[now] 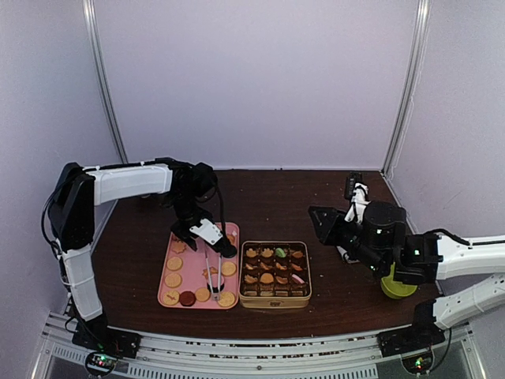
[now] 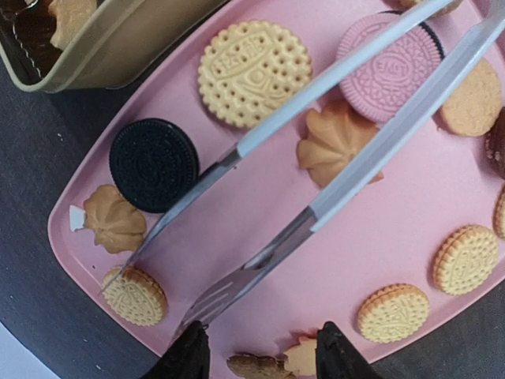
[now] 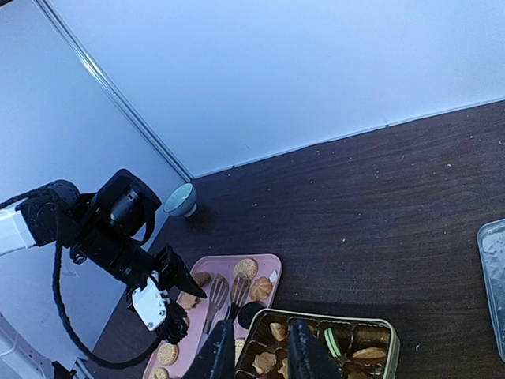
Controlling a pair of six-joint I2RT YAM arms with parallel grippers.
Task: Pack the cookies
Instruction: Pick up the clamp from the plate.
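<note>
The left tool hangs empty by the metal tongs over the pink tray of cookies; the right tool hangs near the tin, jaws slightly parted, empty

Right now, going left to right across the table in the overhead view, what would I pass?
Pink rectangular plastic tray → gold rectangular compartment tin → black right gripper → yellow-green round object, partly hidden by the right arm.
</note>
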